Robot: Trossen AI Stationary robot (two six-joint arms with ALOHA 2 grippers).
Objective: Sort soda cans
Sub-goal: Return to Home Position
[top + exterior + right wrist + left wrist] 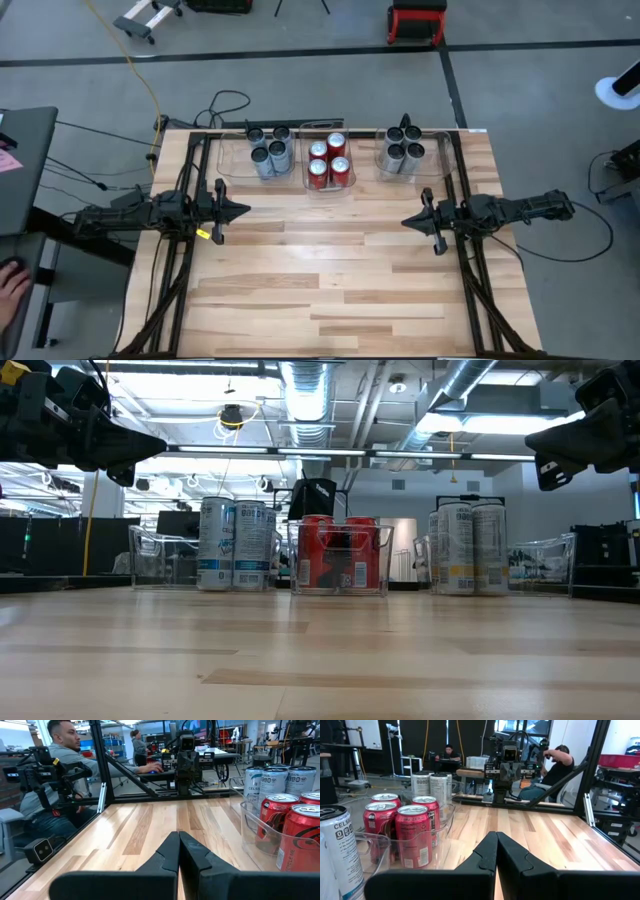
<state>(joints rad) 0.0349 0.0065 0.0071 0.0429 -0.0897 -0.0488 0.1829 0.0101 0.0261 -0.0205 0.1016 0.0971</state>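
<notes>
Several red cans (329, 160) stand upright in the middle clear bin (330, 187) at the table's far edge. Silver-grey cans stand in the left bin (270, 153) and in the right bin (403, 152). The red cans also show in the left wrist view (412, 835) and the right wrist view (300, 837). My left gripper (246, 210) is shut and empty above the table's left side. My right gripper (405, 221) is shut and empty above the right side. Both point toward the table's middle.
The three clear bins stand in a row along the far edge (338, 560). Dark frame rails (185, 180) run along both table sides. The wooden tabletop (330, 280) in front of the bins is bare. People sit beyond the table in the wrist views.
</notes>
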